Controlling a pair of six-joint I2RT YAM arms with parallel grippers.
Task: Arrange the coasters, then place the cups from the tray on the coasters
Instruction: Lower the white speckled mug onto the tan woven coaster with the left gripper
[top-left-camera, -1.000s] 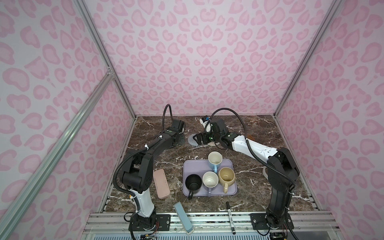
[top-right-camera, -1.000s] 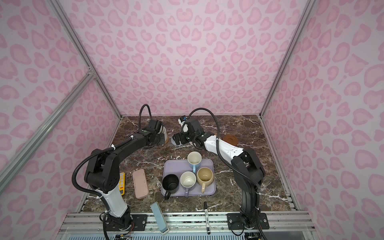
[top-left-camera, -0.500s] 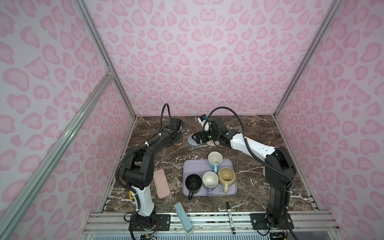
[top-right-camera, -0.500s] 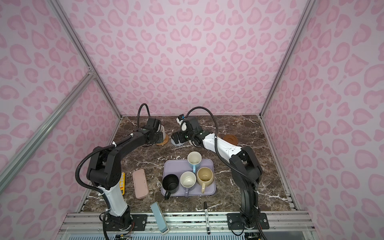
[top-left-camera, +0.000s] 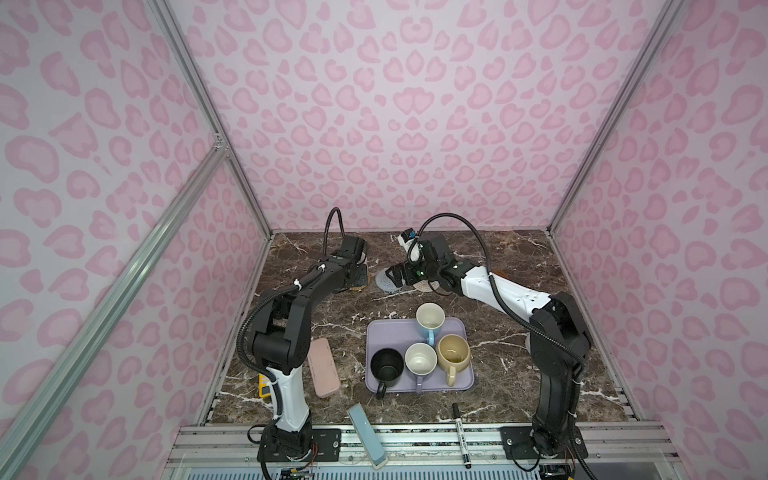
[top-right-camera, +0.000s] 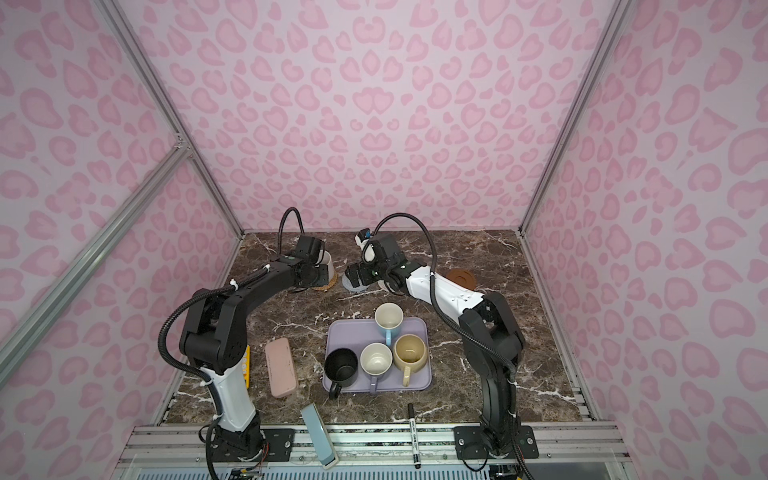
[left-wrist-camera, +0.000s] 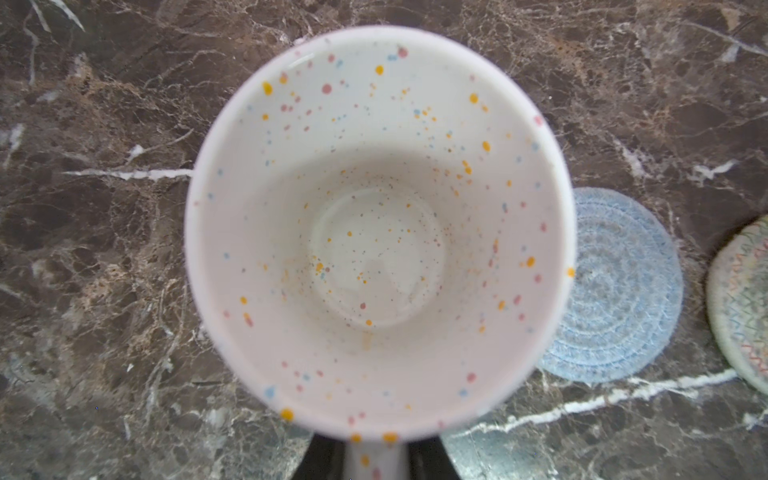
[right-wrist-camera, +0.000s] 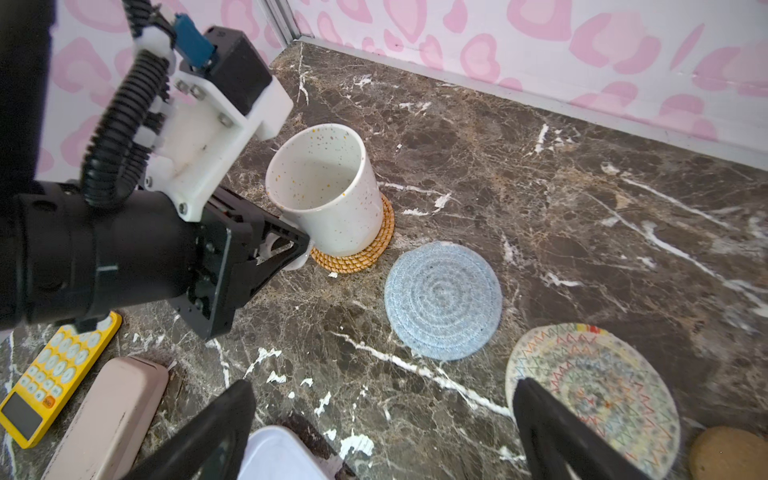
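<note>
Far edge of the table (top-left-camera: 519, 374), left side: cream-white cup (right-wrist-camera: 328, 199) on the orange rattan coaster (right-wrist-camera: 357, 259).
The tray (top-left-camera: 386, 336) toward the front edge carries the other cups (top-left-camera: 419, 359); left gripper (right-wrist-camera: 286, 245) is clamped on the cream-white cup's handle; right gripper (right-wrist-camera: 382, 386) hangs wide open, empty, by the grey-blue coaster (right-wrist-camera: 442, 299).

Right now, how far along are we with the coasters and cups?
Done: coasters laid out: rattan coaster, blue coaster, cream coaster, tan coaster, brown coaster. In hand: white mug sits on the rattan coaster, left fingers shut on its handle; right fingers open, empty. Left: blue mug, black mug, lavender mug, yellow mug on the tray.
</note>
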